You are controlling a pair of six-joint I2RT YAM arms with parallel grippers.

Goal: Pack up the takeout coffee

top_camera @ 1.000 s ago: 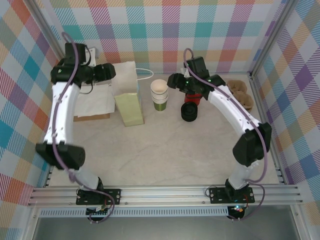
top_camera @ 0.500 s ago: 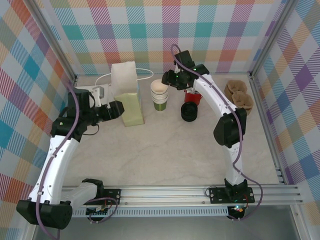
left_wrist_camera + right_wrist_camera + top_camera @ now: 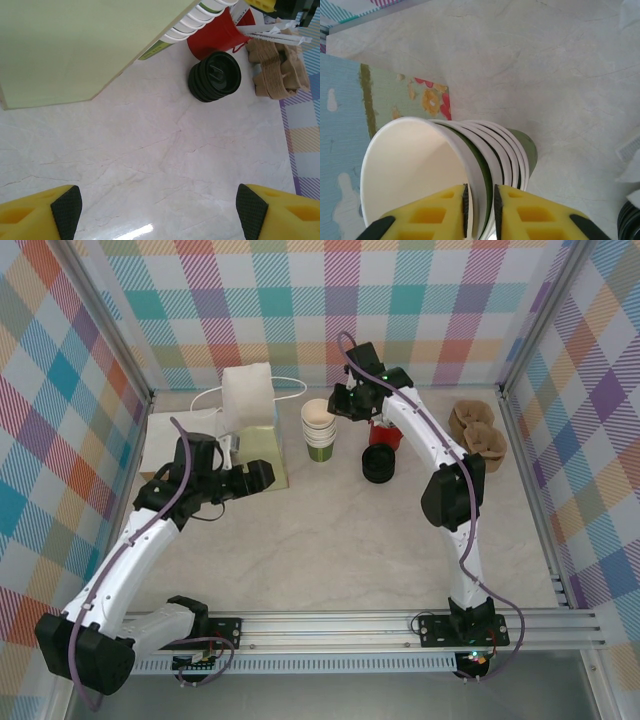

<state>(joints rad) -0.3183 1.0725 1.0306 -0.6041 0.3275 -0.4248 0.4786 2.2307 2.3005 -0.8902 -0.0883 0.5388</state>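
Paper cups (image 3: 319, 432) are pale green outside, cream inside; lids (image 3: 215, 76) black, walls (image 3: 300, 300) pastel plaid

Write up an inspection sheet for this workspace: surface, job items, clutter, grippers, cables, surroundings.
surface: marble-look table, no spill seen.
job's things: upright stack of pale green paper cups; stack of black lids apart, to its right; no cup lidded.
clutter: red cup of white sticks, brown pulp trays, standing paper bag.
grippers: right gripper is closing on the rim of the top cup; left gripper open, holding nothing, near the bag.
cables: purple cable along each arm, no snag seen.
surroundings: plaid walls, aluminium rail at near edge.
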